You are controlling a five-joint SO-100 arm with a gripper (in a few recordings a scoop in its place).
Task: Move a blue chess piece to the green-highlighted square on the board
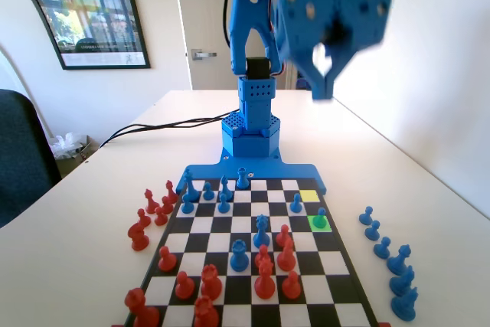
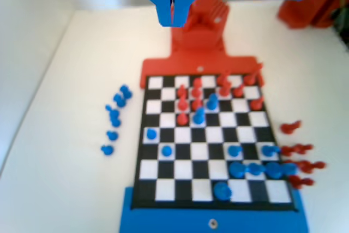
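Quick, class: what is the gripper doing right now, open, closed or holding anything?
Blue arm's gripper: closed, fingers together, holding nothing, raised high above the black-and-white chequered board.

**White surface with board and captured pieces**

White surface carries the board. In the fixed view, captured red pieces stand left of it, captured blue pieces in a row right. Black cable lies far left.

An office: framed poster, door, chair.
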